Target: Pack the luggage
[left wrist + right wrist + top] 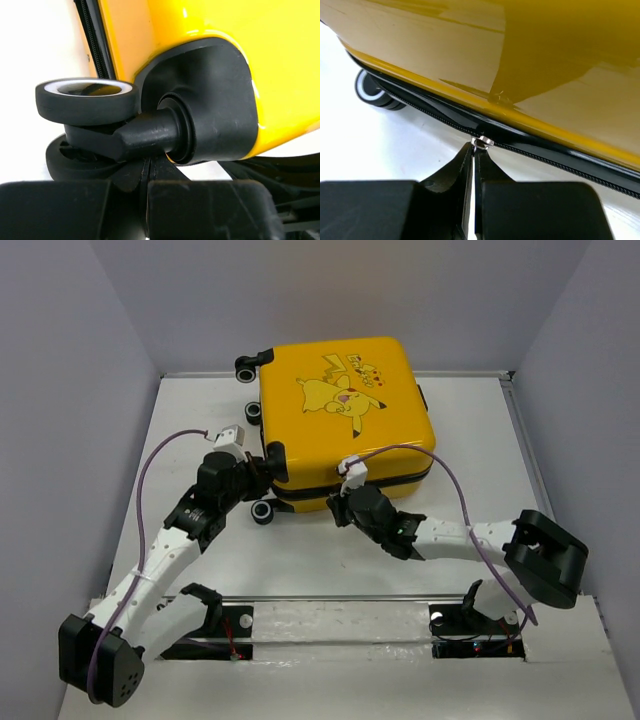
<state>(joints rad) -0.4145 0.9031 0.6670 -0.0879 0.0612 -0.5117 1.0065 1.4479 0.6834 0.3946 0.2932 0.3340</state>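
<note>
Top view: bright, even light from overhead is recorded. The white table (330, 560) is close to overexposed. Soft, short shadows are cast beneath the arms and the luggage (345, 420). Focus is sharp throughout.

Left wrist view: the table is blown out to plain white. A pale sheen is seen on the yellow shell. The wheel (85, 100) is sharp. The left gripper's fingers (55, 210) are rendered soft and underexposed.

Right wrist view: a broad darker reflection lies across the shell. A glint is caught on the zipper pull (481, 142). The right gripper's fingers (535, 210) are out of focus.
</note>
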